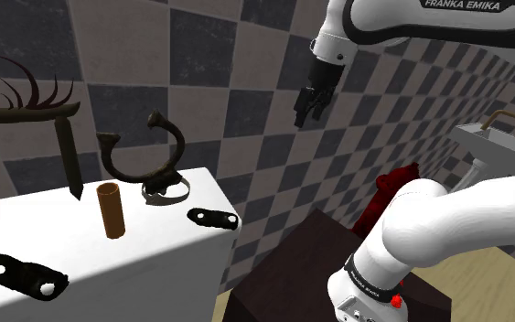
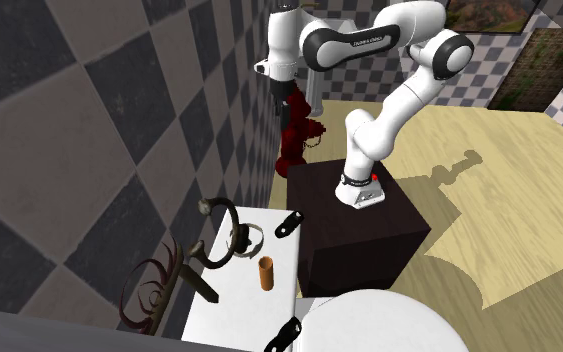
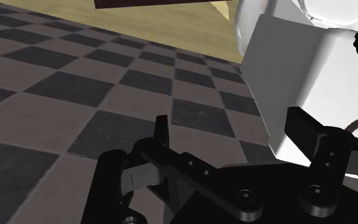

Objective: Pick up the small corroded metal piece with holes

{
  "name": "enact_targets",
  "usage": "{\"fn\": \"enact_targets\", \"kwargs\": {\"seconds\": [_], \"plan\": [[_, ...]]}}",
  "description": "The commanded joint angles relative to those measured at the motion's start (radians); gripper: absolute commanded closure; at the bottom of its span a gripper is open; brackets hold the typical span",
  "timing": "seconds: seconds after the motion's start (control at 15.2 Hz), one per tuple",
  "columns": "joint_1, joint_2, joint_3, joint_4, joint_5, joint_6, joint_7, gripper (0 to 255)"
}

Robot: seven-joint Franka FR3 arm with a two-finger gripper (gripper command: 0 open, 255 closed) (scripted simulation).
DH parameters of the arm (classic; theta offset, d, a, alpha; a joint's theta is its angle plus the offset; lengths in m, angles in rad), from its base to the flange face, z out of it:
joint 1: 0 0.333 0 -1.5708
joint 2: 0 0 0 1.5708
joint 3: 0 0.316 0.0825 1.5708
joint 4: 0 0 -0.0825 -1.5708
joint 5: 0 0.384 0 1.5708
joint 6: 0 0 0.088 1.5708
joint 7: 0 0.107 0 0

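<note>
Looking first at the gripper (image 1: 308, 108), we find its two black fingers (image 3: 161, 137) spread apart with nothing between them. It hangs from the white arm (image 1: 429, 23) high up beside the checkered wall (image 1: 246, 110), pointing downward, well above the white top (image 1: 155, 247) and off to the shoulder view's right of it. Through the wrist camera we see checkered tiles beyond the fingertips and a white block (image 3: 285, 63) off to one side.

We find the small dark piece with holes (image 1: 213, 219) lying flat on the white top, close to the edge on the shoulder view's right, well apart from the gripper and untouched. Near it, further in from the edge, a thin dark ring (image 1: 166, 190) lies flat, and a curved dark hook (image 1: 150, 151) rises just behind the ring. A brown cylinder (image 1: 111, 210) stands upright toward the middle of the top. A second dark piece with pale holes (image 1: 22, 274) lies at the shoulder view's lower left, far from the first. Beyond the top, the dark box stand (image 1: 310, 265) carries the arm's base, and a red hydrant (image 1: 388, 197) stands behind it against the wall.
</note>
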Motion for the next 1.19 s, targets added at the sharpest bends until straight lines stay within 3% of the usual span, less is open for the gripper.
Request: {"fn": "enact_targets", "kwargs": {"seconds": [0.0,1.12], "plan": [[0.0,0.0,0.0,0.0,0.0,0.0,0.0,0],[0.214,0.277,0.314,-0.063,0.043,0.294,0.1,0]]}}
